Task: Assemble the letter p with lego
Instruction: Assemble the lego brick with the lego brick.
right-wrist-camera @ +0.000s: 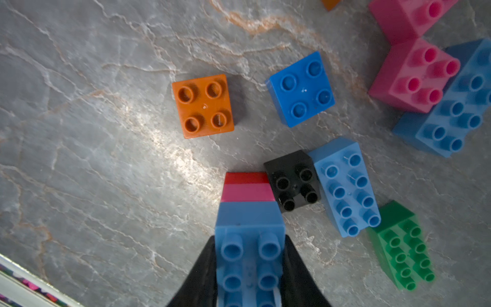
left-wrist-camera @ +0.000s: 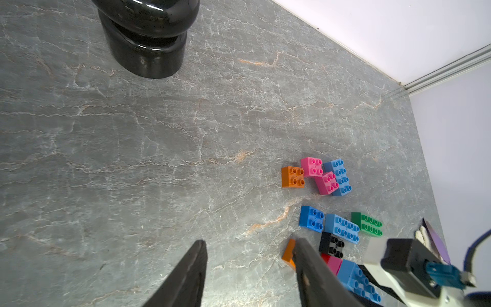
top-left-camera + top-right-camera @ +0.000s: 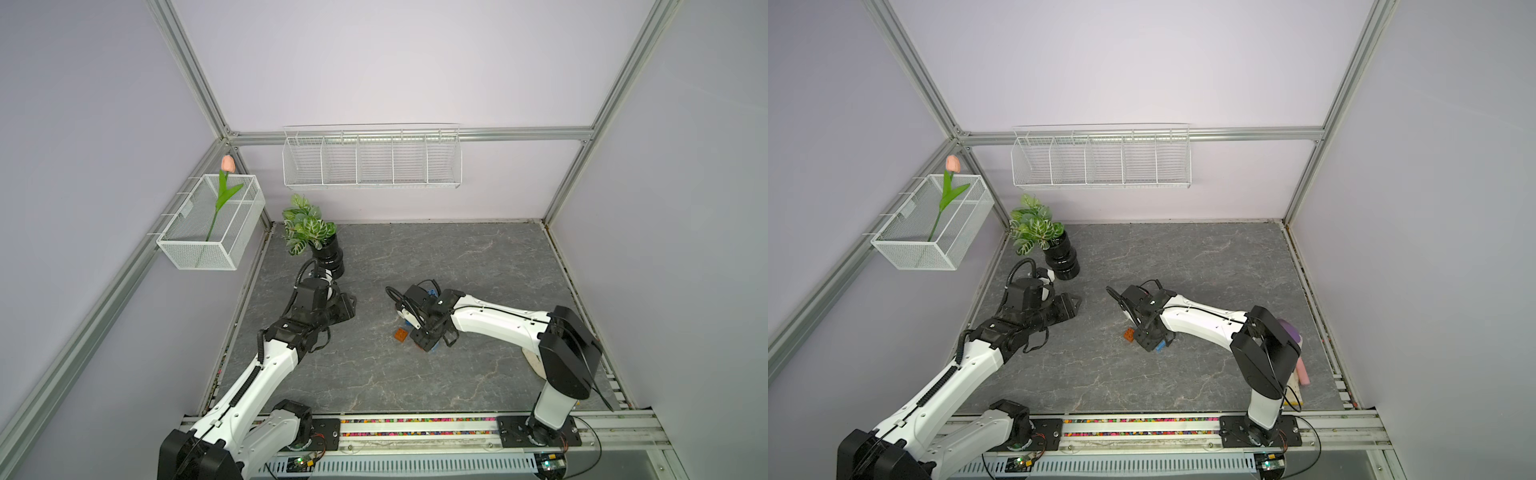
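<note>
The right gripper [image 1: 249, 244] clamps the blue-pink-red brick stack [image 1: 248, 212], the left gripper [image 2: 249, 240] hangs open, empty; align studs squarely before pressing.

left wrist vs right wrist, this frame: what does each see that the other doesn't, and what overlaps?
Left wrist only: the glossy black pot and the left gripper, open.
Right wrist only: the multicoloured strip at the table edge.
Both: the right gripper shut on the light-blue oblong brick topping a pink-and-red stack, the blue square brick, black square brick, green oblong brick and loose light-blue oblong brick.
</note>
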### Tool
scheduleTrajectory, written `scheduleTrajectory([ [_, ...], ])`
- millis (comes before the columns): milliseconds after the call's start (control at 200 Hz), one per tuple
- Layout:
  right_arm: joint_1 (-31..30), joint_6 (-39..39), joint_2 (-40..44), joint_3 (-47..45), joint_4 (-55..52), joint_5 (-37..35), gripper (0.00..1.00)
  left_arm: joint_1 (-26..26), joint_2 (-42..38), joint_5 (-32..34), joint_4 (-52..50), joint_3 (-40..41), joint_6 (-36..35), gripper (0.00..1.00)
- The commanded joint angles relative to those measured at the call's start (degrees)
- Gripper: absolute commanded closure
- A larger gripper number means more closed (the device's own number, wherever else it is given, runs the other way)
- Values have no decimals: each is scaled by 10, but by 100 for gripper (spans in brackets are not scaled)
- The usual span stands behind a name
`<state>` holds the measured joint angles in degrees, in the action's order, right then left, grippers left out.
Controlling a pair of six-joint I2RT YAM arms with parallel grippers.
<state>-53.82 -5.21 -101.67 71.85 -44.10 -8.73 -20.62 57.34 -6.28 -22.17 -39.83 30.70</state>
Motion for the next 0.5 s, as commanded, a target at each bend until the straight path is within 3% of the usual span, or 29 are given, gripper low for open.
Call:
scheduleTrajectory([
  [0,8,-18,-19,-21,-40,-40,83,2,-1,2,-7,-1,-15,44],
  [495,6,-34,35,-33,-29,-33,81,2,-5,-7,1,0,-20,44],
])
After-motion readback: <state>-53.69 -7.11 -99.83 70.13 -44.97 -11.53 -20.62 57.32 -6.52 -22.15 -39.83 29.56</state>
